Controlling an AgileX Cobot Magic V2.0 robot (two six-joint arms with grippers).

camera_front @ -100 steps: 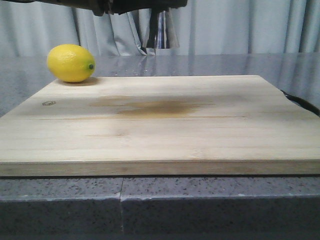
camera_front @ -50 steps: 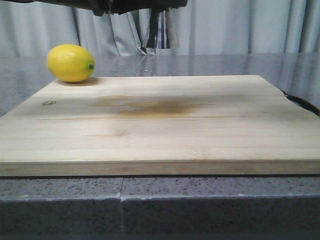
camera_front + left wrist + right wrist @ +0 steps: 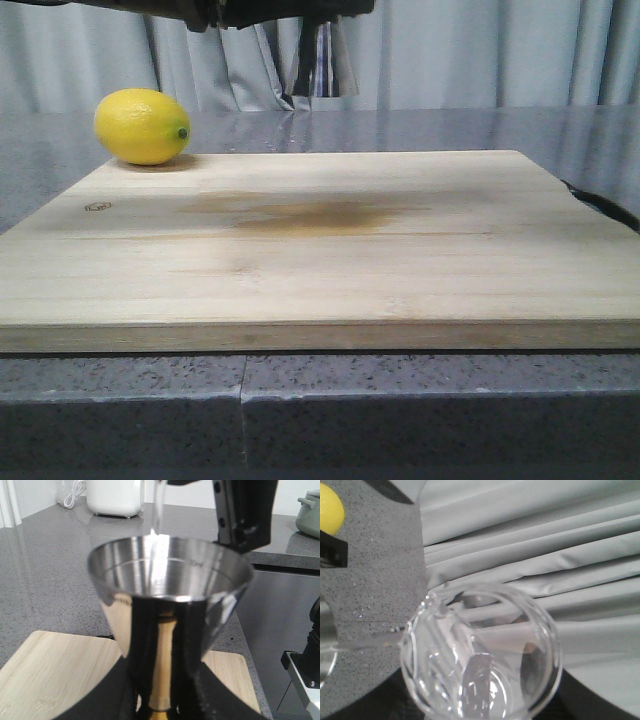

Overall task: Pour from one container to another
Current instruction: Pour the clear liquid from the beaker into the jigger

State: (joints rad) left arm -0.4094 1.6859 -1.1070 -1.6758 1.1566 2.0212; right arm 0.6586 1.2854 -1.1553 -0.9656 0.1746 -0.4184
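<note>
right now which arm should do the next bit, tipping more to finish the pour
Right. Its gripper holds the tilted clear glass beaker, and a thin stream already falls into the polished steel jigger. The left only holds that jigger upright above the wooden board.

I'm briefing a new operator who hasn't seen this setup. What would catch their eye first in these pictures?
Probably the mirror-bright steel jigger filling the left wrist view, a thin clear stream falling into its upper cup. Next, the clear glass beaker tipped on its side in the right hand's view. In the front view, a yellow lemon sits at the far left corner of the bare wooden board.
</note>
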